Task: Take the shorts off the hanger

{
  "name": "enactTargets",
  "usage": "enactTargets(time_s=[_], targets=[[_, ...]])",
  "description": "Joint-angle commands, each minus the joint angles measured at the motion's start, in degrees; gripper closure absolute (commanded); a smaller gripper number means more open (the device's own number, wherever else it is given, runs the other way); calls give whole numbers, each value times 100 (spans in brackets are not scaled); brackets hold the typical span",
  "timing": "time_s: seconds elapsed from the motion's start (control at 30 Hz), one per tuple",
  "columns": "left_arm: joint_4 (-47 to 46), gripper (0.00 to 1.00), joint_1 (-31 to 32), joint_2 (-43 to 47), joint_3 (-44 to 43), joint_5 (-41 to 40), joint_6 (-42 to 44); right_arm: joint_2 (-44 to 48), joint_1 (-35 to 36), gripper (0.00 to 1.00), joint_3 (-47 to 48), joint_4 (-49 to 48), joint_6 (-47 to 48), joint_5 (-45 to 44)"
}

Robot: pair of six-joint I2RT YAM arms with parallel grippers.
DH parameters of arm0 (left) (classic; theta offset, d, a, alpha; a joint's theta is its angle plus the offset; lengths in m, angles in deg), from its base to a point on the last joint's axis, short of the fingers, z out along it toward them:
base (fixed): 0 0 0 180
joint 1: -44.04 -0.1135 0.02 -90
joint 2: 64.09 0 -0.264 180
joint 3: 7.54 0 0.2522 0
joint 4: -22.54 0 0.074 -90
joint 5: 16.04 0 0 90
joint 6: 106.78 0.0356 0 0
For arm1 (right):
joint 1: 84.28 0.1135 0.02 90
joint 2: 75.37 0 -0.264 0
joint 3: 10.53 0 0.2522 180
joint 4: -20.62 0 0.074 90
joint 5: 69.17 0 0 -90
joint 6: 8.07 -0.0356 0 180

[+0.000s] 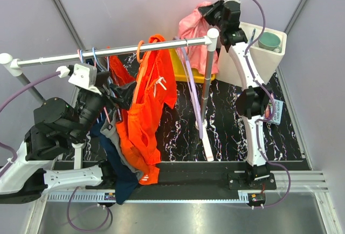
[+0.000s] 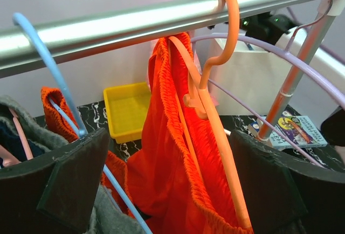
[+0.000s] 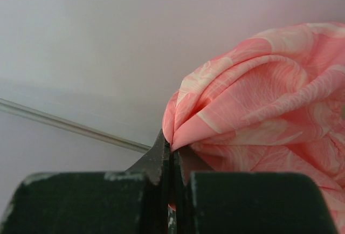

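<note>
Two orange pairs hang long-axis vertical (pink pair [image 1: 191, 26] bunched).

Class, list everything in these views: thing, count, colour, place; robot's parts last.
rail: one, silver, spanning the scene
orange shorts: two pairs, orange, hanging mid-rail
orange hanger: one, orange, hooked mid-rail
pink shorts: one pair, pink, past the rail's right end
purple hanger: at least one, purple, on the rail
blue hangers: at least two, blue, rail's left part
dark clothes: count unclear, navy and grey, left
tray: one, yellow, behind the rail
bin: one, white, far right
cup: one, green, at the bin's top
booklet: one, multicoloured, in front of the bin
left gripper: one, black, open, flanking the orange shorts
right gripper: one, black, shut on the pink shorts
</note>
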Motion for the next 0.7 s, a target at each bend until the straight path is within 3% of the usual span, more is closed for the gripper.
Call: enactTargets(time_s=[0.0, 0.17, 0.37, 0.67], targets=[[8, 1, -1, 23, -278, -378, -422, -181, -31, 100, 65, 113, 628, 113], [78, 1, -1, -73, -339, -827, -633, -313, -14, 100, -145, 579, 1314, 157], [667, 1, -10, -573, -734, -1144, -1291, -340, 100, 100, -654, 712, 1209, 166], [1590, 1, -27, -856, -1288, -336, -2154, -155, 346, 100, -1552, 904, 893, -133]])
